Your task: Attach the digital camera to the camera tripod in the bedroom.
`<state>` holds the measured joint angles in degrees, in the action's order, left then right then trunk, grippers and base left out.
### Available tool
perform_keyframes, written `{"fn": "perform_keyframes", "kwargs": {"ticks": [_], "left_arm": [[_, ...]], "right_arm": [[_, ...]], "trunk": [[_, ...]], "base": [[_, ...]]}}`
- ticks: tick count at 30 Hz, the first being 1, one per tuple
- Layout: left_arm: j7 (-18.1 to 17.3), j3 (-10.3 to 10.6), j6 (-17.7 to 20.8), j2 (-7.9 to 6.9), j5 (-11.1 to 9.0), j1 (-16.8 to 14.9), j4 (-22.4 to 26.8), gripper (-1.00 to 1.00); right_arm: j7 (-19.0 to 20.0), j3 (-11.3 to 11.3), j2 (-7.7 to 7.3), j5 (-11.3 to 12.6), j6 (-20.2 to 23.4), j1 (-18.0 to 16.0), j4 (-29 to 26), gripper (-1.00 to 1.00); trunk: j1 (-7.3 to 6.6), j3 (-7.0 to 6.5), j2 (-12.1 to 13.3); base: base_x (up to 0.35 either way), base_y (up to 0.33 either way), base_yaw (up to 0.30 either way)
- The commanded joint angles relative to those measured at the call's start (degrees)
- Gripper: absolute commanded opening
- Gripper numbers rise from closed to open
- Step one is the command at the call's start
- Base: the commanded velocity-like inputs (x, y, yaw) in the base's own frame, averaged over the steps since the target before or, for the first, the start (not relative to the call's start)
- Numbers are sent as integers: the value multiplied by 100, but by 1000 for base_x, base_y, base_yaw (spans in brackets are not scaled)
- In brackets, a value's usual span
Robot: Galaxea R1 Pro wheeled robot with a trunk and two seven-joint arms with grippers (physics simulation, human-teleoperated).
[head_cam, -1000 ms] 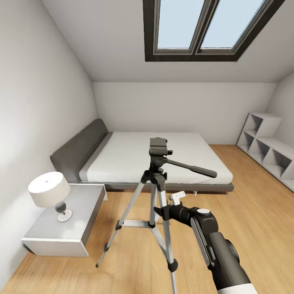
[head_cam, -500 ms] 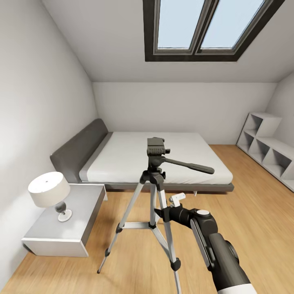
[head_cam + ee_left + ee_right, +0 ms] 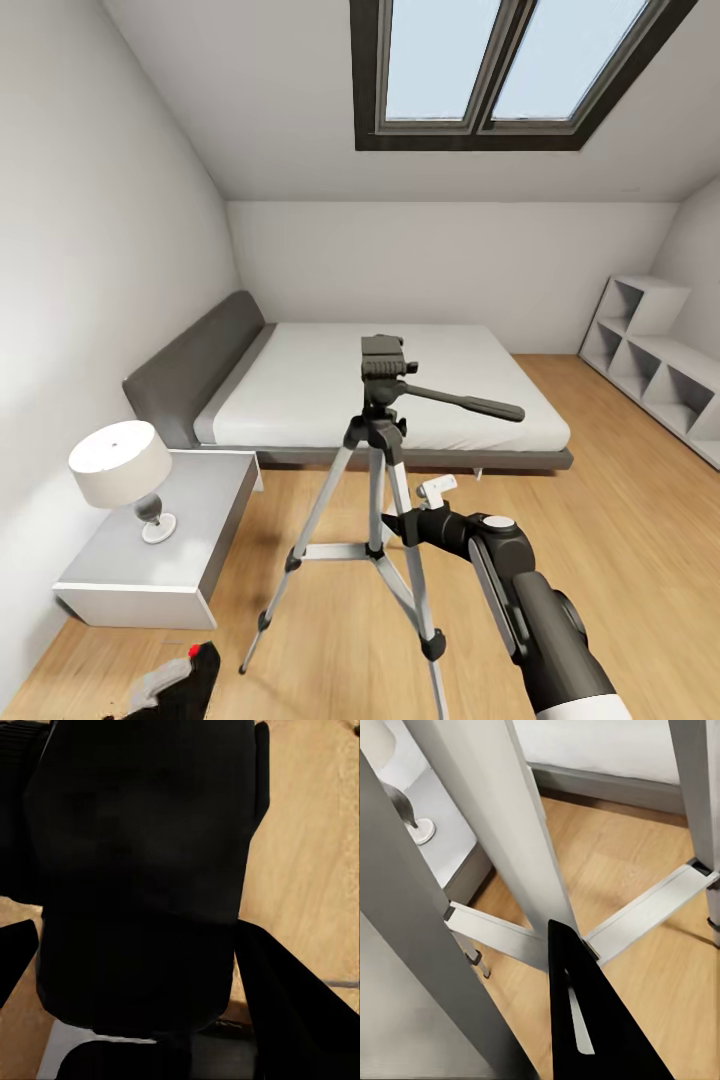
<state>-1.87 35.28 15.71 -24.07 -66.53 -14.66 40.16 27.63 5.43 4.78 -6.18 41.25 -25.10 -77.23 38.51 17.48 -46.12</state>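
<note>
The camera tripod [image 3: 382,372] stands on the wood floor in front of the bed, silver legs spread and black pan handle pointing right. My right gripper [image 3: 399,521] is closed around one of its legs just below the black collar. In the right wrist view one black finger [image 3: 585,1020] lies against a silver leg [image 3: 521,847]. The digital camera [image 3: 200,668], black with a red button, shows at the bottom left of the head view, held in my left gripper [image 3: 168,692]. Its black body [image 3: 142,870] sits between the dark fingers [image 3: 292,1012] in the left wrist view.
A grey-headboard white bed [image 3: 330,385] lies behind the tripod. A grey nightstand [image 3: 200,510] with a white lamp [image 3: 120,465] stands by the left wall. White cube shelves [image 3: 655,360] line the right wall. Open wood floor [image 3: 620,500] lies to the right.
My left gripper with the camera has risen into the head view's lower left corner. The tripod's head has shifted slightly left since a second ago. The right arm has barely moved.
</note>
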Motion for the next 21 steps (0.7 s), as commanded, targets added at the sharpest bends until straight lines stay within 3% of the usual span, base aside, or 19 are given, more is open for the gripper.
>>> {"fn": "perform_keyframes", "kwargs": {"ticks": [1,3,4,5,7,9,11,12,16,18,19,21], "left_arm": [[122,-60,145,-130,-18,8,367,-100],[870,-680,667,-434,-23,7,1618,-100],[1098,-887,829,-474,-24,7,1906,-100],[1562,-1321,1208,-528,-25,7,2445,-100],[2382,-2118,2057,-539,-26,7,3380,-100],[2779,-2561,2606,-497,-26,-17,3870,-100],[3046,-2938,3128,-459,-26,-276,4223,-100],[3087,-2996,3220,-452,-26,-393,4270,-100],[3359,-3180,3725,-365,-43,-1453,4372,-100],[3603,-3209,4017,-141,-49,-2241,4313,-100],[3679,-3213,4082,-64,-50,-2448,4281,-100],[4005,-3218,4233,264,-59,-3245,4018,-100]], "right_arm": [[40,-7,1,-103,8,-4,-5,-100],[40,-6,-2,-107,7,-4,-3,-100],[40,-6,-2,-108,6,-4,-3,-100],[37,-6,1,-109,6,-4,-3,-100],[38,-6,3,-111,6,-4,-3,-100],[35,-6,4,-111,6,-4,-3,-100],[33,-6,5,-112,6,-4,-3,-100],[33,-6,5,-112,6,-4,-3,-100],[36,-1,7,-104,6,-4,23,-100],[33,1,11,-103,3,-4,68,-100],[33,1,12,-103,4,-4,77,-100],[36,2,13,-100,2,-4,97,-100]], "trunk": [[2,9,-6],[2,9,-6],[2,9,-6],[2,9,-6],[2,9,-6],[2,9,-6],[2,9,-6],[2,9,-6],[2,9,-6],[2,9,-6],[2,9,-6],[2,9,-6]], "base": [[0,0,0],[0,0,0],[0,0,0],[0,0,0],[0,0,0],[0,0,0],[0,0,0],[0,0,0],[0,0,0],[0,0,0],[0,0,0],[0,0,0]]}}
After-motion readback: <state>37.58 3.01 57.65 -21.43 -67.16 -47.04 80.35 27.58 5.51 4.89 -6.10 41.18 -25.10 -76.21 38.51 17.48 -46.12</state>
